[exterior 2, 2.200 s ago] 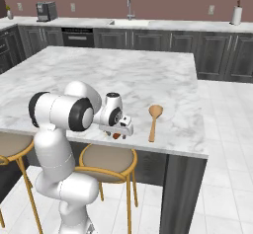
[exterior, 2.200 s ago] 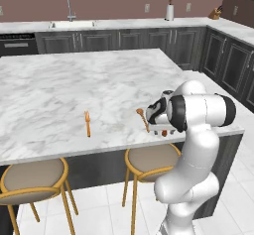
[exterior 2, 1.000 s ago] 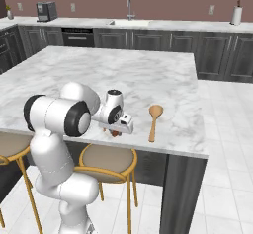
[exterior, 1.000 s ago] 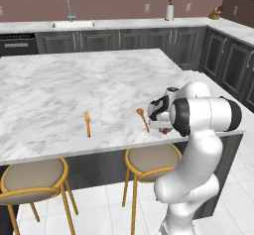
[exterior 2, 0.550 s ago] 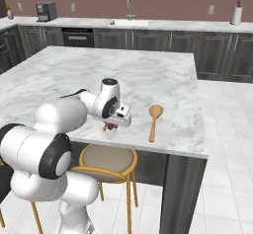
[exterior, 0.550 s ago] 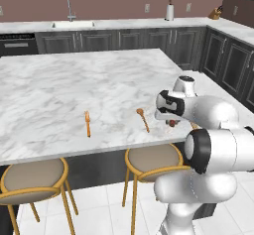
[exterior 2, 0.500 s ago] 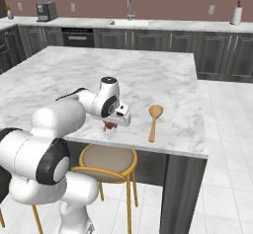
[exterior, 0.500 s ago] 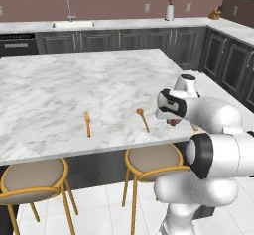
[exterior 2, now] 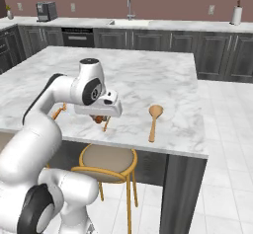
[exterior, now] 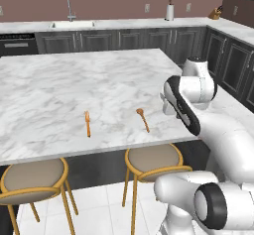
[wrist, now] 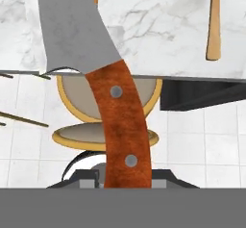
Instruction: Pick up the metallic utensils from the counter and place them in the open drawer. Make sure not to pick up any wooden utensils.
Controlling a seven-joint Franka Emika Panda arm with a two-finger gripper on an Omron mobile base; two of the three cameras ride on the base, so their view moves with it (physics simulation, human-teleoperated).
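My gripper [wrist: 126,174] is shut on the orange-brown riveted handle of a metallic knife [wrist: 77,34], whose grey blade points away over the front edge of the white marble counter [wrist: 158,20]. In the right base view the hand [exterior 2: 99,110] hovers just above the counter [exterior 2: 148,75] near its front edge, with the brown handle [exterior 2: 100,120] showing underneath. An all-wood spoon [exterior 2: 154,119] lies to its right. A wooden fork [exterior: 87,124] and that spoon [exterior: 143,120] rest near the front edge. The open drawer is out of view.
Two round stools [exterior: 31,177] [exterior: 151,158] with orange frames stand under the counter's front edge. The arm's bulky links [exterior: 183,100] rise at the counter's right corner. Dark cabinets and a sink [exterior 2: 129,21] line the back wall.
The arm has swung its elbow down and back from the counter. The hand, still holding the knife, has shifted a little left and up over the front edge.
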